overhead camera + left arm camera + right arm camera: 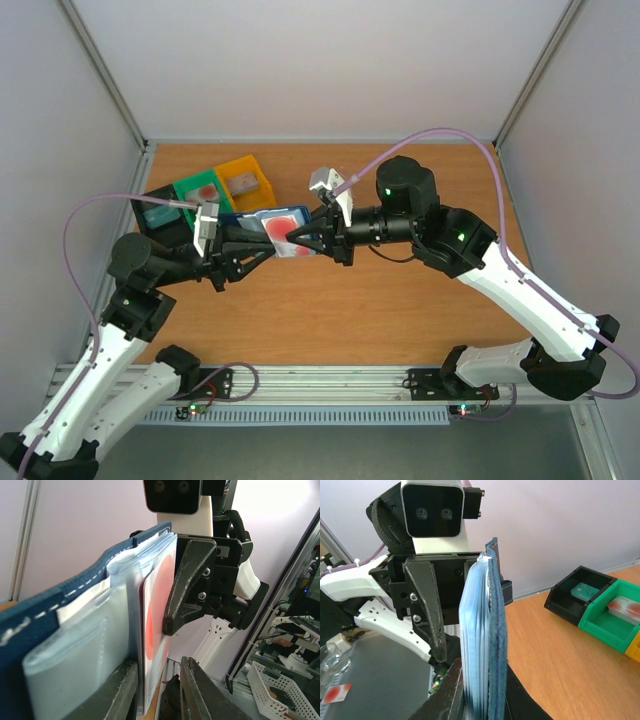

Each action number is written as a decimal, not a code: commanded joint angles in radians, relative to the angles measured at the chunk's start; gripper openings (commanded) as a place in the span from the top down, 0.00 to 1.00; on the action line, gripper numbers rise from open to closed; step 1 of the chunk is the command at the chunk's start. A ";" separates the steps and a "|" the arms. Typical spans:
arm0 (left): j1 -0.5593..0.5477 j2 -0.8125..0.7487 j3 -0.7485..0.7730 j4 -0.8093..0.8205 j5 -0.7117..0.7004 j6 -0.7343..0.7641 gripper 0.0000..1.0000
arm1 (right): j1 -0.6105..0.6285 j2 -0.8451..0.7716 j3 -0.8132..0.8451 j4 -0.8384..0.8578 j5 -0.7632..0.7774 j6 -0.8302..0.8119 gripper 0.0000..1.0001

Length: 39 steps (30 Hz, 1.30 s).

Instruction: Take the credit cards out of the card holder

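Observation:
The navy card holder (250, 217) hangs above the table, between both arms. My right gripper (482, 700) is shut on it, a finger on each face of the edge-on card holder (492, 630). A pale credit card with a red disc (156, 625) sticks out of its blue-grey pockets (75, 655). My left gripper (157, 690) straddles that card's lower edge. Its left finger (120, 695) lies against the pocket and card, and its right finger (200, 695) stands a gap away. From above, the left gripper (278, 241) and right gripper (300, 238) meet at the red-marked card (281, 228).
Three bins stand at the back left: black bin (152, 228) with a teal card (581, 590), green bin (190, 185) with a pale red-marked card (626, 606), and yellow bin (262, 180). The wooden table (400, 310) has walls on three sides.

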 commanded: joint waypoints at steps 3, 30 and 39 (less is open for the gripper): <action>-0.032 0.034 0.039 0.116 0.058 0.028 0.93 | 0.013 0.072 -0.025 0.033 -0.068 -0.010 0.99; -0.020 -0.017 -0.004 -0.078 0.017 0.037 1.00 | -0.127 -0.026 -0.104 0.039 -0.285 0.054 0.80; -0.017 -0.023 0.005 -0.129 0.000 0.065 1.00 | -0.128 -0.074 -0.110 -0.004 -0.266 0.022 0.72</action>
